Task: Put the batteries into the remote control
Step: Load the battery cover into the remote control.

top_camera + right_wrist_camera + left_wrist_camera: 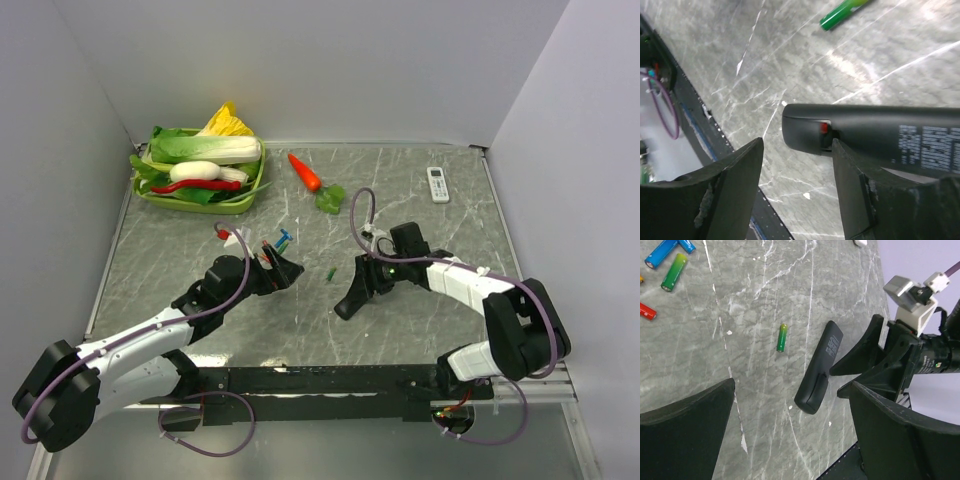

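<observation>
Grey marbled table (pixel 170 245), closed by white walls at the left, far and right sides, with a black rail (pixel 320 380) along the near edge. Close to the middle, a little toward that near edge: the remote control (pixel 817 370), flat on the marble with its printed back side up, well apart from every wall. Just beside its long edge, the right gripper (pixel 358 282), jaws parted and nothing clamped between them. One fingertip very near the remote; touching or not, cannot tell. On the other side, the left gripper (pixel 284 264), jaws spread wide and holding nothing, low over the table. Between the two grippers, a strip of bare marble with only one green battery (pixel 782 337) on it, near the remote but apart from it. Further left and toward the far wall, the other batteries (pixel 673 271), loose and close together in blue, green and red. In the far left corner, a green tray (pixel 190 204) full of vegetables, its rim near the left wall. Next to it, a carrot (pixel 305 173). Near the far right corner, a white remote (pixel 438 184), with open marble between it and the right arm.
</observation>
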Robot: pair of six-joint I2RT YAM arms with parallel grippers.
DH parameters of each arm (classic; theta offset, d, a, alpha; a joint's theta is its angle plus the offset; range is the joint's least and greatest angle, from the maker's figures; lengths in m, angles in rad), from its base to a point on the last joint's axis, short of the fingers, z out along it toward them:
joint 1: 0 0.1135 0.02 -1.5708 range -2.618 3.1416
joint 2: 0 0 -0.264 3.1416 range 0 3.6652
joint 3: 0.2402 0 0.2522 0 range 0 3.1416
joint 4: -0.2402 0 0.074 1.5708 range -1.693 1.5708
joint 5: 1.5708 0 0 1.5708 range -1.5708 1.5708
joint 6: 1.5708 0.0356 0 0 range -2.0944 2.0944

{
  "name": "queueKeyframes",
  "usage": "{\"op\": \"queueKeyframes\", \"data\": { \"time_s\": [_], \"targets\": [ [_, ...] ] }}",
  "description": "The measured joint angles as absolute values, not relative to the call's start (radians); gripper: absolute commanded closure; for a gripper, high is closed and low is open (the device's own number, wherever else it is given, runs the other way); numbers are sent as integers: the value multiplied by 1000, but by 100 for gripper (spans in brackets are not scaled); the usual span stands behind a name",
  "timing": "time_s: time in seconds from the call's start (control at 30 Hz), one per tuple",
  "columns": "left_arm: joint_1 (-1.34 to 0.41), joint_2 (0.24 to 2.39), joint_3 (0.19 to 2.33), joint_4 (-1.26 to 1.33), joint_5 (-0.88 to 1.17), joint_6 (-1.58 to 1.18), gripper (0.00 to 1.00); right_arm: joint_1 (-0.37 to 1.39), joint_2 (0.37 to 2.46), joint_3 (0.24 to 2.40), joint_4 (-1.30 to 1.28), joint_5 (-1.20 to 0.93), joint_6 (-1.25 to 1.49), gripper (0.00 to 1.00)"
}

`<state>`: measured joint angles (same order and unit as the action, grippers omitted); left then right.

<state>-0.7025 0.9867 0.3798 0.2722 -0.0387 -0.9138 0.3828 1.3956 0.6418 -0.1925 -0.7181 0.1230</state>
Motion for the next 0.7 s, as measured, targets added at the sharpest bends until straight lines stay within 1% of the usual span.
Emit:
{"op": "queueKeyframes", "data": {
  "time_s": [0.17, 0.27, 0.3, 0.4, 0.47, 0.53, 0.7],
  "targets": [
    [-701, 987, 380, 272, -37, -910, 1, 383, 1371, 669, -242, -647, 113, 34],
    [-700, 987, 381, 272, -32, -904, 1, 383, 1342, 673, -262, -609, 114, 39],
    [-699, 987, 381, 271, -30, -903, 1, 384, 1325, 673, -268, -595, 117, 46],
    [-699, 997, 387, 271, -27, -900, 1, 393, 1282, 674, -279, -559, 133, 58],
    [-700, 1004, 392, 272, -23, -899, 1, 414, 1272, 682, -289, -539, 142, 62],
    [-699, 1011, 396, 273, -23, -897, 1, 440, 1276, 693, -296, -522, 155, 68],
    [-699, 1019, 402, 271, -22, -894, 1, 476, 1316, 696, -300, -496, 194, 77]
  ]
}}
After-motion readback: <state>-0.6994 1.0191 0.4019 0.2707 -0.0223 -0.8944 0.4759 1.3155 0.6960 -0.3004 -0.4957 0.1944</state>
